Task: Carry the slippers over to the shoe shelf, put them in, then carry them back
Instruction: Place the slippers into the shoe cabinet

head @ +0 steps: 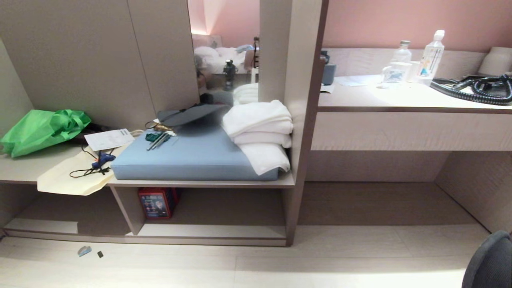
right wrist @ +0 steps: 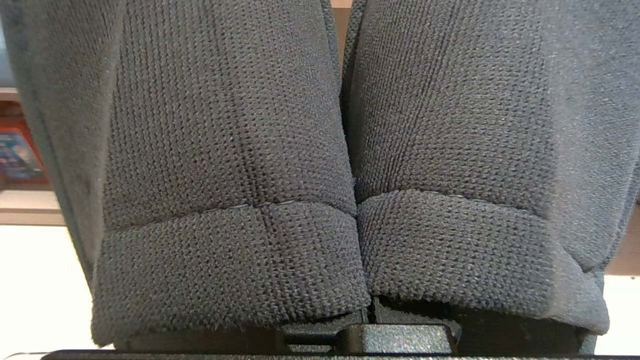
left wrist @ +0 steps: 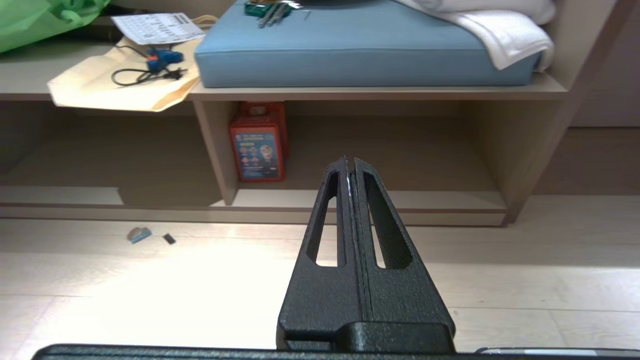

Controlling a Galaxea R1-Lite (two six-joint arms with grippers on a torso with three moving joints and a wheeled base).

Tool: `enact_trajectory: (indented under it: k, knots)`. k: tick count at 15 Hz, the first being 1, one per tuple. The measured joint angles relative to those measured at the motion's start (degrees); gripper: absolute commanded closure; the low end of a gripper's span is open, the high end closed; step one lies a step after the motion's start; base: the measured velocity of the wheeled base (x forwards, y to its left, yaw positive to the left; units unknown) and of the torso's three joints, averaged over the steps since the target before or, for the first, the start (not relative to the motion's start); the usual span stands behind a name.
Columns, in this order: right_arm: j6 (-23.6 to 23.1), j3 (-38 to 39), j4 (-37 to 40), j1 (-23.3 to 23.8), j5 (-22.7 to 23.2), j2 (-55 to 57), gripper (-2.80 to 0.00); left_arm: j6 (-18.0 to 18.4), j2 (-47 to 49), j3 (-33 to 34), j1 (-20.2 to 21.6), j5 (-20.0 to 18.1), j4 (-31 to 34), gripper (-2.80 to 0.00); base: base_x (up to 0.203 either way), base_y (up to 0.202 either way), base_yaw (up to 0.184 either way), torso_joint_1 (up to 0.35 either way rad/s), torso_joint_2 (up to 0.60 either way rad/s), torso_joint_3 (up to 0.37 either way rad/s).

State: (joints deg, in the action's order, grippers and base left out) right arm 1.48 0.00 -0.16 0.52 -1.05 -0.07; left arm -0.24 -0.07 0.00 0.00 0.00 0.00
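Inside shoe shelf (head: 212,231): red box (head: 157,203); right gripper (right wrist: 367,320) clamps slippers (right wrist: 350,150); left gripper (left wrist: 350,161) closed, empty.

Matte black, grainy-textured left gripper (left wrist: 351,161): two tapered fingers (left wrist: 330,220) with long slotted cut-outs, on a blocky base.

Head view: bright, even indoor light. The desk worktop (head: 400,98) is washed out around the bottles (head: 432,56). The cubbies under the bench lie in soft shadow. Straight edges bow toward the frame borders.

Left wrist view: strong glare blows out the floor (left wrist: 150,290).

Right wrist view: dark knit fabric (right wrist: 225,150) fills the frame, sharp; background blurred and overexposed.
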Motion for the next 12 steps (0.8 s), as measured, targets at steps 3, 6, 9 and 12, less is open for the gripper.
enact_trajectory:
  k: [3, 6, 9, 12]
  knots:
    - [0.00, 0.00, 0.00, 0.00, 0.00, 0.00, 0.00, 0.02, 0.00, 0.00, 0.00, 0.00, 0.02, 0.00, 0.000, 0.194, 0.000, 0.002, 0.00, 0.000]
    - [0.01, 0.00, 0.00, 0.00, 0.01, 0.00, 0.00, 0.00, 0.00, 0.00, 0.00, 0.00, 0.00, 0.00, 0.000, 0.194, -0.002, 0.003, 0.00, 0.001]
    - [0.01, 0.00, 0.00, 0.00, 0.00, 0.00, 0.00, 0.02, 0.00, 0.00, 0.00, 0.00, 0.00, 0.00, 0.000, 0.195, -0.002, 0.002, 0.00, 0.001]
    - [0.00, 0.00, 0.00, 0.00, 0.03, 0.00, 0.00, 0.00, 0.00, 0.00, 0.00, 0.00, 0.00, 0.00, 0.000, 0.196, -0.001, 0.001, 0.00, 0.002]
